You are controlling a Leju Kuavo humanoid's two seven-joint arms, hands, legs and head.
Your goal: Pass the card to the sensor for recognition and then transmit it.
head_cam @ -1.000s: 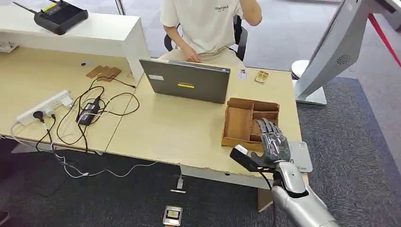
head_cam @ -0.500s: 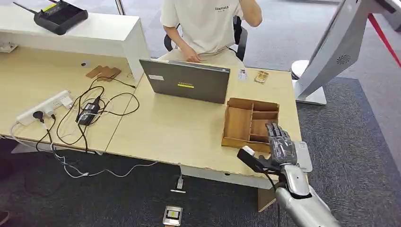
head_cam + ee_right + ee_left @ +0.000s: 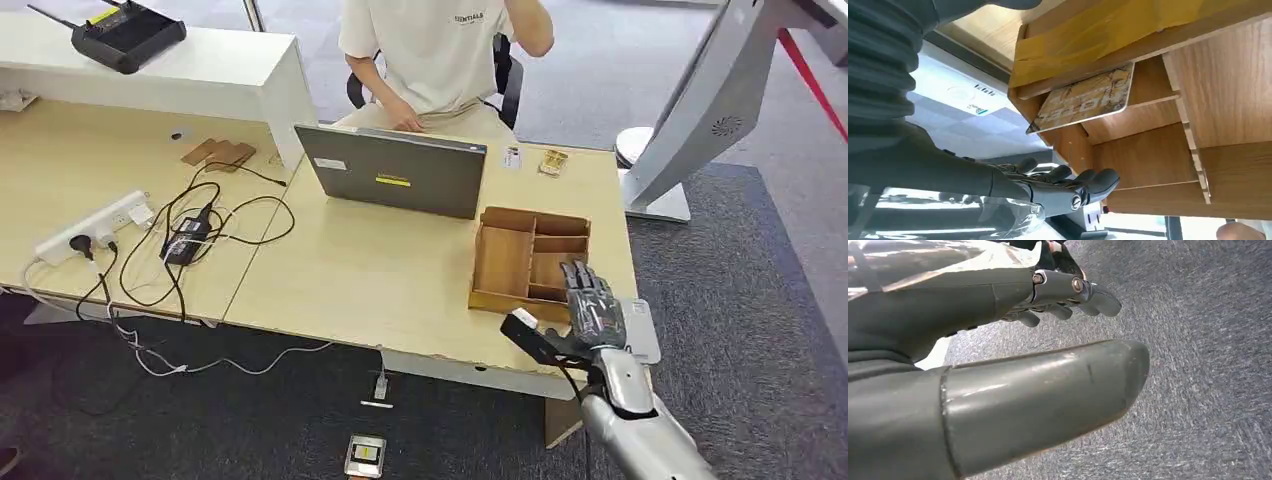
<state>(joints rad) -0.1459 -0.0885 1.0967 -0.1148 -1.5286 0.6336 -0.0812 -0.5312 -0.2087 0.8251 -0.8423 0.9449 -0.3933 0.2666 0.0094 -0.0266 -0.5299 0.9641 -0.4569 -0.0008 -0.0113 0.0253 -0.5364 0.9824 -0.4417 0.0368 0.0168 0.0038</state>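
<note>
Desk (image 3: 380, 280) holds, left to right: one white power strip (image 3: 92, 226), one black adapter (image 3: 186, 240), one grey laptop (image 3: 392, 172), one wooden tray (image 3: 528, 262), one flat grey sensor (image 3: 640, 330). One card (image 3: 1083, 98) leans in the tray's corner compartment. Right hand (image 3: 590, 312) hovers at the tray's near-right corner, fingers straight and spread, empty. Left hand (image 3: 998, 365) hangs over carpet, fingers extended, empty.
</note>
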